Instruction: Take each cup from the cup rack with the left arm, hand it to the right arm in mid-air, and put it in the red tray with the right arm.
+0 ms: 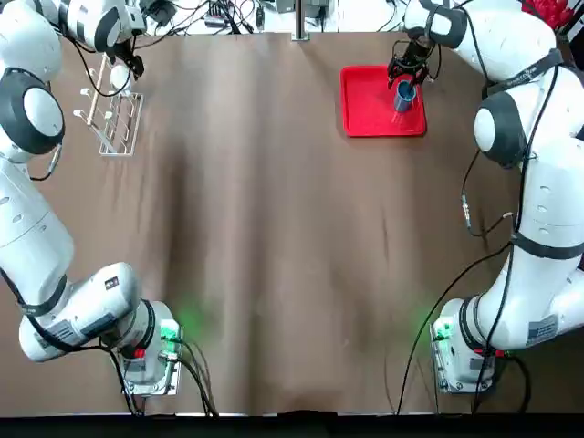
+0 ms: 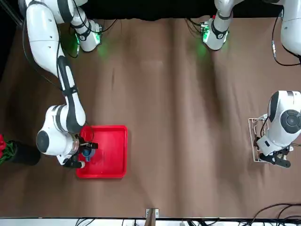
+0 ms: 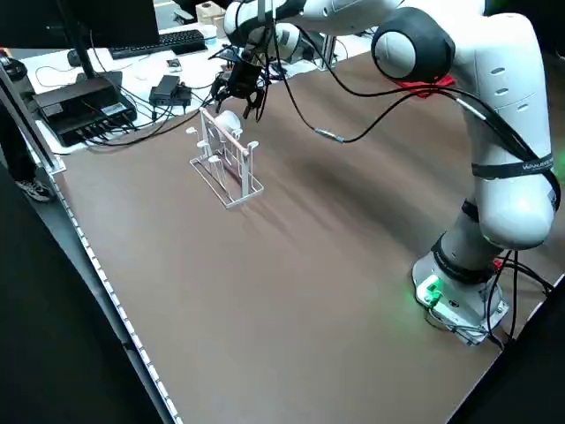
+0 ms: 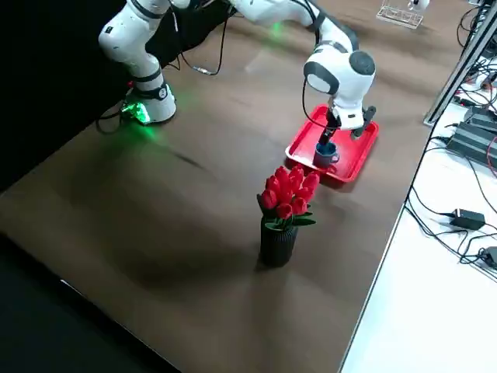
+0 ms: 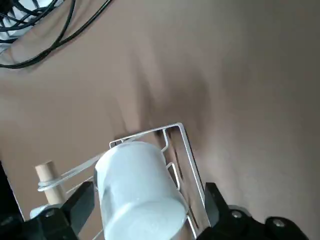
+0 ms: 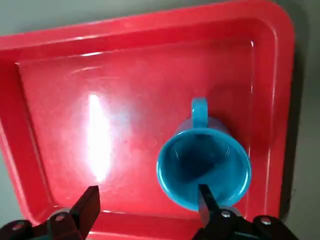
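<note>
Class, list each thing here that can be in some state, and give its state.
Blue cup: upright in the red tray, mouth up.
White cup: on the rack.
Red tray: holding the blue cup.
Rack: holding the white cup.
Left gripper: open, at the rack.
Right gripper: open, over the tray.

Brown-covered table, white side desk with cables, black keyboard, dark monitor.

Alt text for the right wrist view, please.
A blue cup stands, opening visible, inside the red tray, near one of its sides; the right gripper is open above the tray, one finger overlapping the cup's rim in view.
</note>
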Robot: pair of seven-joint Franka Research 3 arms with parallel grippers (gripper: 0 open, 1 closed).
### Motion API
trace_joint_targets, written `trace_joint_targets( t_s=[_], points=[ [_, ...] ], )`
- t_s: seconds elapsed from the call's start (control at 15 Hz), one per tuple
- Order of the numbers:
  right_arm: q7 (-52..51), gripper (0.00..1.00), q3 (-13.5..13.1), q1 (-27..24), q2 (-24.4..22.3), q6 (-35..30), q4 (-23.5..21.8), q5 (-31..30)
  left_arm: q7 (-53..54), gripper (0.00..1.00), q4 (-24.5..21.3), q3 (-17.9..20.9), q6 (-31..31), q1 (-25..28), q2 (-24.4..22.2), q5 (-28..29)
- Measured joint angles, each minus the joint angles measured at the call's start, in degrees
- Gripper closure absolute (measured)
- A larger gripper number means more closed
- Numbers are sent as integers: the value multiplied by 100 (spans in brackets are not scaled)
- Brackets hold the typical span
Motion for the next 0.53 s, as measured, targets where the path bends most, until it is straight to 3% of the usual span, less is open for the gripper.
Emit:
trace_joint_targets(
  t_s=[0.53],
  points=[
    [-20, 1, -32, -163, -959, -364, 107, -83, 2, 4, -72, 3, -37, -3, 56, 416]
  ],
)
